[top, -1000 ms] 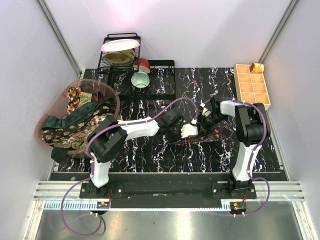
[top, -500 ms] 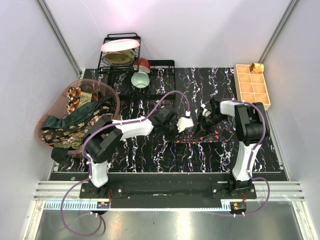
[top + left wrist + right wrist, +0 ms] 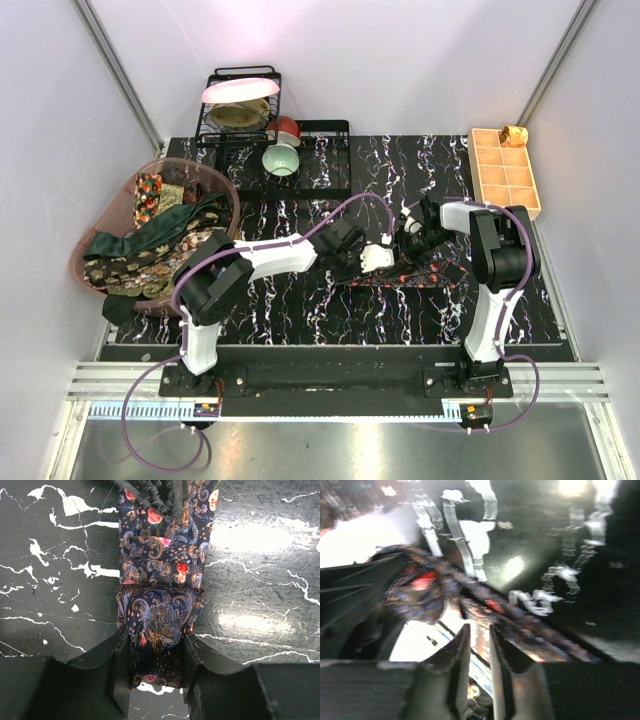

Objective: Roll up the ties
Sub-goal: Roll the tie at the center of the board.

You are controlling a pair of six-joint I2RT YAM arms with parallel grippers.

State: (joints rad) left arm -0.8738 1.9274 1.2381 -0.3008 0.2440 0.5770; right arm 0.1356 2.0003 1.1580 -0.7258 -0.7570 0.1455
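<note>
mid-roll on the paisley tie [image 3: 160, 580]: it lies along the bench [image 3: 265, 580] at centre, with its near end already wound into a short roll. left gripper [image 3: 156, 652] jaws clamp that rolled end by its edges. right gripper [image 3: 479, 640] jaws are narrow by the tail, but the view's blurred and i can't tell if they pinch it. next, i'd say you turn the roll onward with the tail straight and taut.

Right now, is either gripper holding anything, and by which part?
The left gripper grips the tie across its folded end, one finger on each edge. The right gripper sits at the tie's strip; blur hides any grip.
</note>
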